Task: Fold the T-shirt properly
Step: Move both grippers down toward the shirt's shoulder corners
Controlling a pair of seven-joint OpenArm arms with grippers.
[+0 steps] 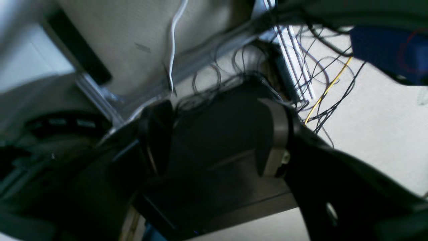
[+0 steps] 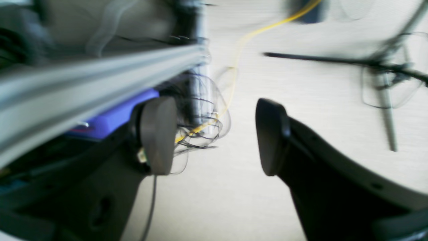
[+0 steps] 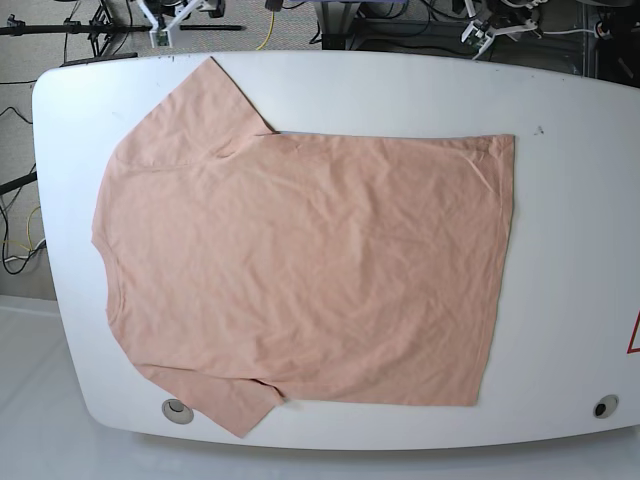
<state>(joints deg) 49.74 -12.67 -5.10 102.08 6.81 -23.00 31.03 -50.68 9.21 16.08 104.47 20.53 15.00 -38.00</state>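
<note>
Your T-shirt point(image 3: 300, 265) lies spread flat across the white table point(image 3: 570, 200), unfolded, ready for a first grasp. Beyond it, your left end effector point(image 1: 219, 137) and right end effector point(image 2: 215, 135) hang apart, empty, over floor cables.

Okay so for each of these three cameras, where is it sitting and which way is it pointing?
Left wrist: on the left arm, aimed off the table at floor and a yellow cable; left gripper jaws apart, empty.
Right wrist: on the right arm, facing floor and the yellow cable; right gripper open.
Base: overhead, looking down at the salmon-pink short-sleeved T-shirt spread on the white table; both grippers visible at the top edge.
Both wrist views share the cable.
</note>
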